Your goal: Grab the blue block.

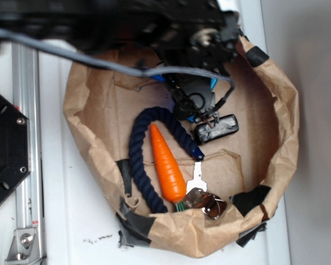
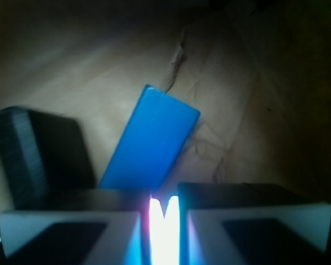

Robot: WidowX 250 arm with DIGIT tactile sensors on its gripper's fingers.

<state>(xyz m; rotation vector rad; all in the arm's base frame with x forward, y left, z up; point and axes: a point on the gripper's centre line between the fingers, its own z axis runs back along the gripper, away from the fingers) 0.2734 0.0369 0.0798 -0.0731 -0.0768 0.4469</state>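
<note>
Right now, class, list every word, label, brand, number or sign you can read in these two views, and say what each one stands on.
No readable text in either view.
Blue block: plain, no markings.
Carrot: plain.
Small black object: glossy and blurred, nothing legible.
Brown paper: unprinted.
Pincer: no label visible.

Block (image 2: 150, 142): plain bright blue.
Rope (image 1: 145, 157): navy, twisted weave.
Carrot (image 1: 167, 164): orange, green stub at the wide end.
Pad (image 1: 215, 130): glossy black.
Paper wall (image 1: 281, 138): plain brown, black tape patches.
Table (image 1: 60, 221): white.
Gripper (image 2: 164, 221): black, pale pad faces.
Rail (image 1: 25, 138): silver.
</note>
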